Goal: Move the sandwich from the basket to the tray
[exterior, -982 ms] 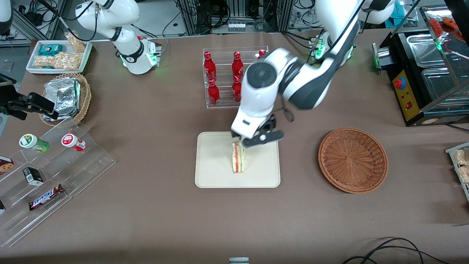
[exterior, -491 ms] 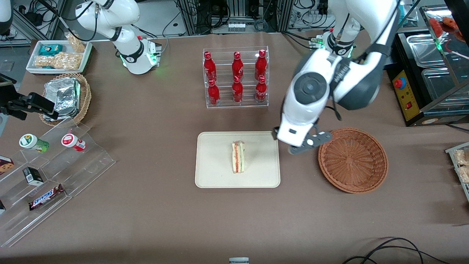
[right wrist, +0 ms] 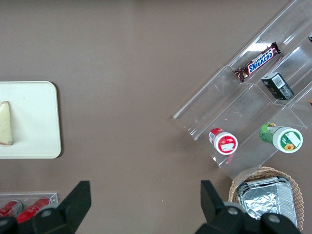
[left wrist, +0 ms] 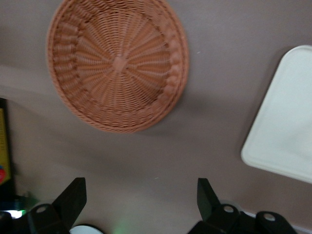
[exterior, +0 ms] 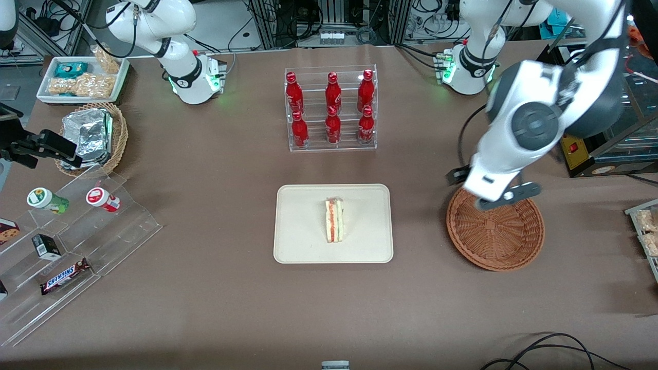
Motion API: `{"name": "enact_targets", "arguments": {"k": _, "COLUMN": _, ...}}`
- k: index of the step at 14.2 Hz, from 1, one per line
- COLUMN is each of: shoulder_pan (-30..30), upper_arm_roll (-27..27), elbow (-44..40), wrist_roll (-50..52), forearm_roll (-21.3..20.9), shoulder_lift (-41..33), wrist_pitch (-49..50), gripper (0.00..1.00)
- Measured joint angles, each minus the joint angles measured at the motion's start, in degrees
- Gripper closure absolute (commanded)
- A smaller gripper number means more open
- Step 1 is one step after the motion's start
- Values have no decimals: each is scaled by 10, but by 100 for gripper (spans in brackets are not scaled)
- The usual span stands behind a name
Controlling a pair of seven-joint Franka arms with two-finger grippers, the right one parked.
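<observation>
Since a sec ago we've swung the gripper (exterior: 492, 191) off the tray (exterior: 303, 246) and toward the working arm's end of the table; it now hangs above the basket (exterior: 509, 246) rim, on the edge farther from the front cam. Fingers (left wrist: 73, 197) are spread wide w/ nothing between them, per the wrist view. The sandwich (exterior: 334, 221) lies on the tray near its middle, cut edge up, apart from the rim. Basket (left wrist: 117, 63) is bare inside.

Placement looks done, so the step in hand seems to be retreat. To do it well: keep height, go smooth, don't dip into the wicker, leave the tray alone.

Around: bottle rack (exterior: 330, 108) w/ red bottles sits farther from the front cam than the tray. The black box w/ red button (exterior: 565, 131) stands close to the arm's elbow; that's the main thing to mind on the way back. Acrylic snack steps (exterior: 77, 241) and foil-packet basket (exterior: 92, 136) are side by side, toward the parked arm's end.
</observation>
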State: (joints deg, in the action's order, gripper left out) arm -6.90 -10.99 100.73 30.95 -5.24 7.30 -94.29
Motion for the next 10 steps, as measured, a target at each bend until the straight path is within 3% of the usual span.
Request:
{"name": "enact_targets", "arguments": {"k": 5, "shoulder_pan": 60, "upper_arm_roll": 10, "elbow": 23, "wrist_roll": -199, "forearm_roll": 10, "shoulder_lift": -81, "wrist_pitch": 55, "gripper": 0}}
{"name": "enact_targets", "arguments": {"k": 10, "shoulder_pan": 79, "upper_arm_roll": 38, "elbow": -6, "wrist_roll": -367, "forearm_roll": 34, "shoulder_lift": -107, "wrist_pitch": 55, "gripper": 0}}
